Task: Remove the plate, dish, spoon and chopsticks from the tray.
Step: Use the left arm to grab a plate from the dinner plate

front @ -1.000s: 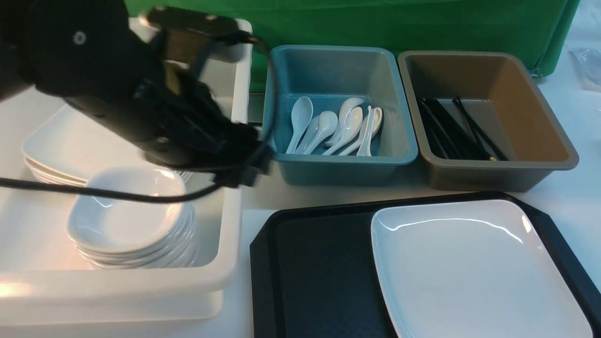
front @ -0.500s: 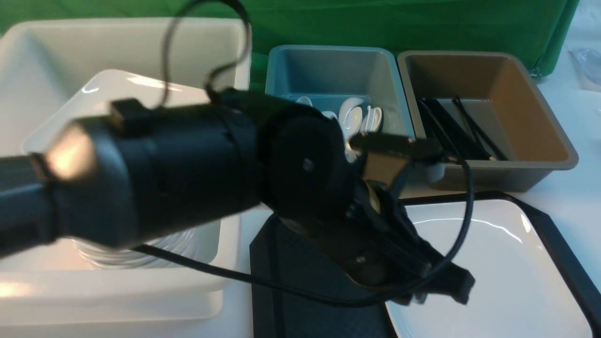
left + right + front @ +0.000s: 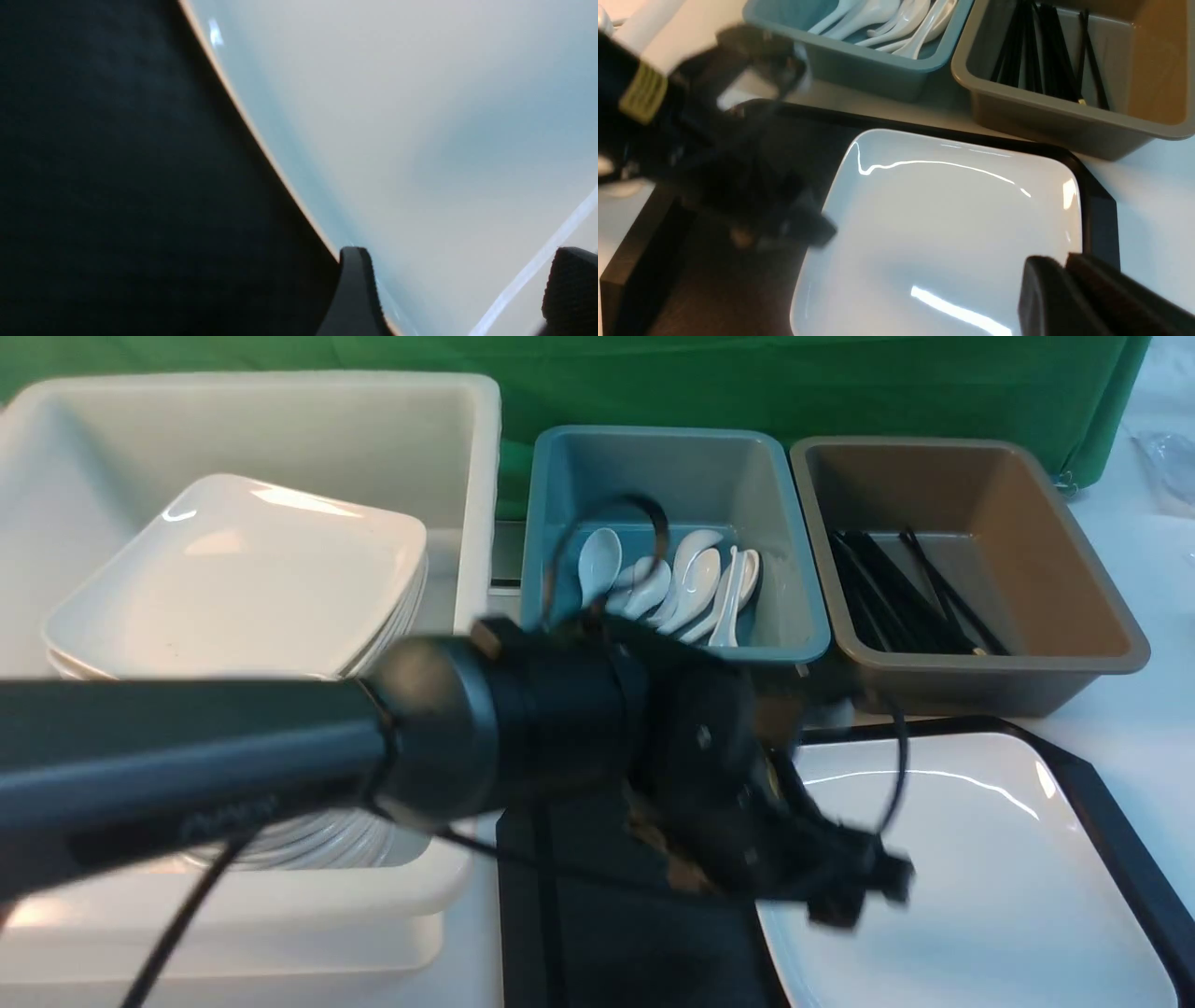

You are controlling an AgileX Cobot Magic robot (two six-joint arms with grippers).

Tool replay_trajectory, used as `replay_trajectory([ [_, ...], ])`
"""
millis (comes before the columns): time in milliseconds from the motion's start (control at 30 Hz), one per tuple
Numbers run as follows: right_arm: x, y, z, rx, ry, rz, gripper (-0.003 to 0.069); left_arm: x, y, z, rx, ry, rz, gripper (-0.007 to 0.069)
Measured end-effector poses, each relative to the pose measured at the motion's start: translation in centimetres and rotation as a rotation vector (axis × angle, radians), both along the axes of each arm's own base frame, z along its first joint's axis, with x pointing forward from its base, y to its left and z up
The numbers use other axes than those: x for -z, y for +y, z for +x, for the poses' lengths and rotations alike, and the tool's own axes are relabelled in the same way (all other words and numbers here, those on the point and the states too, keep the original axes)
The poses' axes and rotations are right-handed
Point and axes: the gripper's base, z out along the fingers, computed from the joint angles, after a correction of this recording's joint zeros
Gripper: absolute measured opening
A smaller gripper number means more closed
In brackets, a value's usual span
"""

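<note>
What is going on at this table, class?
The robot's left hand, open, is at the left edge of the large white plate, which sits on the black tray. The right hand hangs shut near the plate. White spoons lie in the teal tub, chopsticks in the brown tub.

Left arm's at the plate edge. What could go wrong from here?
1. The left gripper stands open at one rim of the glossy plate; a one-edge grip may slip or tilt it.
2. The shut right gripper hangs near the plate's opposite side; lifting could hit it.
</note>
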Motion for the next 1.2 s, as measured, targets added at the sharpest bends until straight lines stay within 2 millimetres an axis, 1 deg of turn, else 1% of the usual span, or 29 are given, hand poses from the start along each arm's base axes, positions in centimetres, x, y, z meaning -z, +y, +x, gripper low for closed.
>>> replay_trajectory([
  [33,0.0,0.0,0.0,0.000,0.001,0.000,0.0091,-0.3,0.5,0.8,-0.023,-0.009,-0.007,0.0501],
  [67,0.0,0.0,0.0,0.000,0.001,0.000,0.0091,-0.5,0.6,1.0,-0.028,-0.013,-0.010,0.0501],
  [100,0.0,0.0,0.0,0.000,0.001,0.000,0.0091,-0.9,1.6,2.5,-0.061,-0.028,-0.020,0.0501],
  [133,0.0,0.0,0.0,0.000,0.001,0.000,0.0091,-1.1,2.1,3.3,-0.071,-0.037,-0.026,0.0501],
  [167,0.0,0.0,0.0,0.000,0.001,0.000,0.0091,-1.1,2.2,3.5,-0.071,-0.040,-0.024,0.0501],
  [233,0.0,0.0,0.0,0.000,0.000,0.000,0.0091,-1.1,2.8,5.1,-0.065,-0.056,-0.039,0.0504],
  [267,0.0,0.0,0.0,0.000,0.000,0.000,0.0091,-1.0,2.7,5.1,-0.060,-0.058,-0.039,0.0504],
  [333,0.0,0.0,0.0,0.000,0.000,0.000,0.0091,-0.1,2.3,5.9,-0.023,-0.067,-0.027,0.0505],
  [400,0.0,0.0,0.0,0.000,0.000,-0.001,0.0091,0.5,2.0,6.2,-0.018,-0.060,-0.021,0.0505],
  [433,0.0,0.0,0.0,0.000,0.000,-0.001,0.0092,1.5,1.6,6.7,-0.011,-0.049,-0.010,0.0505],
  [500,0.0,0.0,0.0,0.000,0.000,-0.001,0.0094,2.8,1.1,7.2,-0.008,-0.035,0.004,0.0505],
  [600,0.0,0.0,0.0,0.000,0.000,-0.001,0.0099,4.5,0.6,7.9,-0.003,-0.017,0.022,0.0505],
  [633,0.0,0.0,0.0,0.000,0.000,-0.001,0.0099,4.6,0.6,7.9,-0.003,-0.015,0.024,0.0505],
  [667,0.0,0.0,0.0,0.000,0.000,-0.001,0.0101,5.3,0.4,8.2,0.004,-0.012,0.037,0.0505],
  [700,0.0,0.0,0.0,0.000,0.000,-0.001,0.0102,5.4,0.4,8.2,0.005,-0.012,0.038,0.0505],
  [767,0.0,0.0,0.0,-0.002,-0.001,-0.004,0.0105,6.4,0.1,8.6,0.006,-0.017,0.043,0.0505],
  [967,-0.1,0.0,0.0,-0.010,-0.012,-0.014,0.0109,7.4,-0.5,9.3,-0.018,-0.046,-0.003,0.0505],
  [1133,-0.1,0.0,0.1,-0.011,-0.017,-0.013,0.0112,7.6,-0.8,9.7,-0.029,-0.056,-0.021,0.0505],
  [1200,-0.1,0.0,0.1,-0.012,-0.019,-0.015,0.0113,7.6,-0.8,9.7,-0.017,-0.062,-0.021,0.0491],
])
